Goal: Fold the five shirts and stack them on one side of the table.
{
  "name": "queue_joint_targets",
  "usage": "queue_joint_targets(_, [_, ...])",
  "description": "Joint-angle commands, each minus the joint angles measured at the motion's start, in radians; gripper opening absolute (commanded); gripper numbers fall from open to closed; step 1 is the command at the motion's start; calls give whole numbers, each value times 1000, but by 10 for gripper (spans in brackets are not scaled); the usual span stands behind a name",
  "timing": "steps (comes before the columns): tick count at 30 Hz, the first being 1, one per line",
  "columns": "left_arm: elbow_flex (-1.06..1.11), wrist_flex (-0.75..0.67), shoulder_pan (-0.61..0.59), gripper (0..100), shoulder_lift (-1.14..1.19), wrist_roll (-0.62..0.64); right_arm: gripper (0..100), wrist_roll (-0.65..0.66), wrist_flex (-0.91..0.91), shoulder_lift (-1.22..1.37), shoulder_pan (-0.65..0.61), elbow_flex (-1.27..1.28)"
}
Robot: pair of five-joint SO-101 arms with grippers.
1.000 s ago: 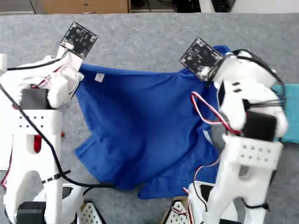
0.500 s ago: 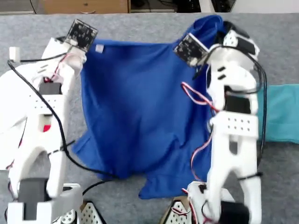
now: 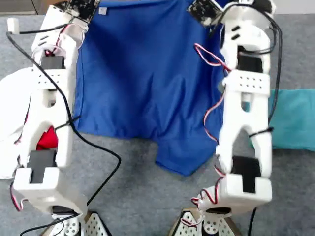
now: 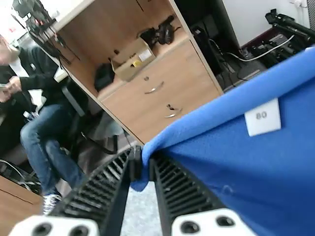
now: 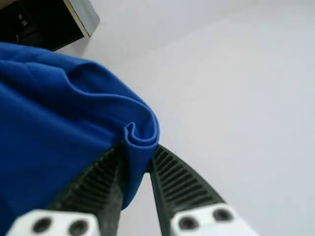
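Blue shirt is stretched between both arms, its near hem on the grey table. Left gripper is clamped on one end of the far edge and right gripper pinches a bunched fold at the other. The held edge runs crosswise; the cloth's length trails back toward the bases. Judgement: the left gripper is nearer the table, so the right must lower further

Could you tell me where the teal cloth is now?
In the high view the teal cloth lies on the table at the right edge, beside the right arm holding the blue shirt.
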Motion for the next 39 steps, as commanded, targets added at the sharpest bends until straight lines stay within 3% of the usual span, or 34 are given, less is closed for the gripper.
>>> queue_joint_targets(1, [-109,-18,-21,18,38,-48,2,12,-25,53,-5,-145])
queue_joint_targets(11, [-115,-17,-41,18,76,-89,2,12,-25,186,-104,-381])
queue_joint_targets(23, [-123,-20,-127,18,71,-91,2,61,-25,196,-234,-490])
queue_joint_targets(39, [-173,-14,-135,18,77,-87,2,78,-25,188,-54,-321])
